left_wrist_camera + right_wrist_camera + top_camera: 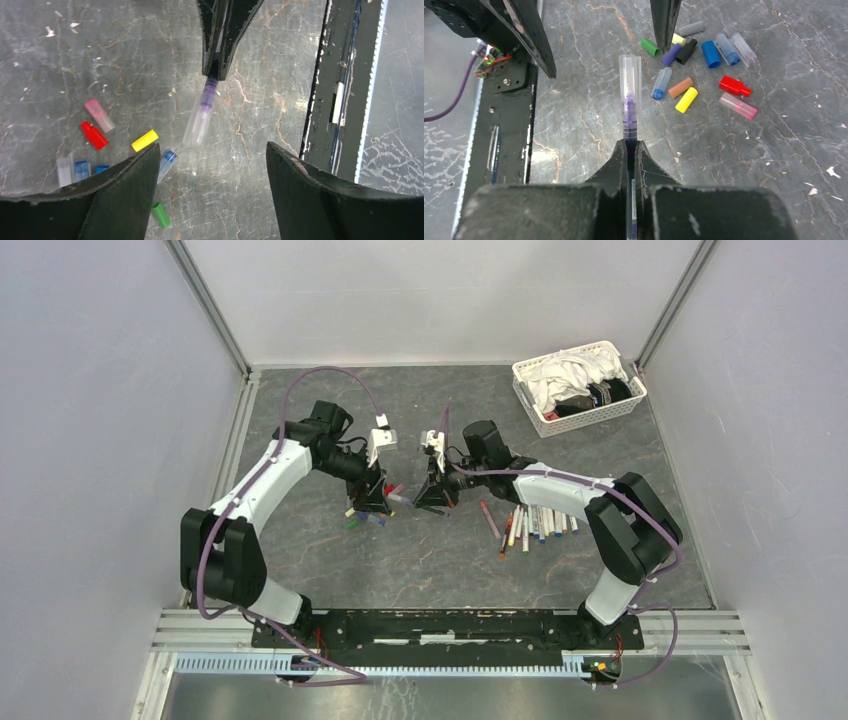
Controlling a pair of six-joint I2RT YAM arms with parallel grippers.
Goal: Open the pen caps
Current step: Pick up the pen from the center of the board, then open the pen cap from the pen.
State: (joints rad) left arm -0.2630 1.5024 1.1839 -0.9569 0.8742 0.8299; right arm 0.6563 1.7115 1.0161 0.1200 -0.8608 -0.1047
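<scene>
My right gripper [630,145] is shut on a pen [629,117] with a purple end, and the pen sticks out past the fingertips. A clear pen cap [630,75] sits on its tip. Facing it, my left gripper [212,146] stands open, one finger either side of the clear cap [197,126], not touching it. Both grippers meet at mid-table: left [372,502], right [432,498]. Several loose pen caps lie on the table under the left gripper, among them red [94,135], yellow [145,140] and green [161,214]. Several more pens [535,522] lie in a row to the right.
A white lattice basket [578,386] with cloths stands at the back right corner. The black base rail [440,625] runs along the near edge. Grey walls close in the table on three sides.
</scene>
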